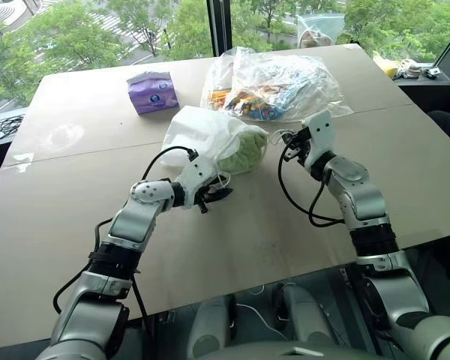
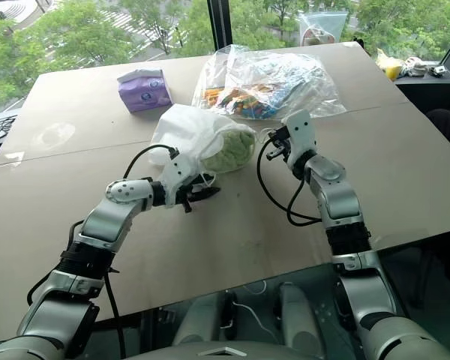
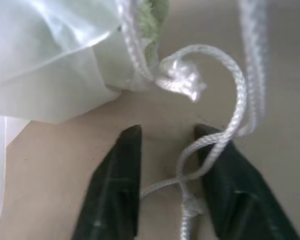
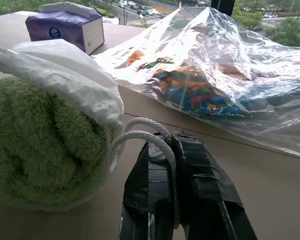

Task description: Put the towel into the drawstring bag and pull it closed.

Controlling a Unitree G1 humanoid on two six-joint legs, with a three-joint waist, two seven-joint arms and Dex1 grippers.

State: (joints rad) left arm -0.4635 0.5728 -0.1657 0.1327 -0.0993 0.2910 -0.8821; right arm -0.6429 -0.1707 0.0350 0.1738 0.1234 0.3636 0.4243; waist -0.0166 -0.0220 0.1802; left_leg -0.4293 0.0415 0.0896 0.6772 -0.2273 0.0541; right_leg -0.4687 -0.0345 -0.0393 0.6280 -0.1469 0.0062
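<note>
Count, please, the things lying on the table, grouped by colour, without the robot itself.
White: 1, the drawstring bag
Green: 1, the towel inside that bag
Purple: 1, the tissue pack
Clear with colourful contents: 1, the plastic bag
Total: 4

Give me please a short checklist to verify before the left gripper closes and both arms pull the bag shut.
1. towel inside the drawstring bag: ok, though green still shows at the mouth.
2. right gripper shut on its cord: ok.
3. left gripper open, knotted cord lying between its fingers: ok.
4. Left cord actually gripped: not ok.
5. Bag mouth drawn closed: not ok.
6. plastic bag of sticks apart from the cords: ok.
</note>
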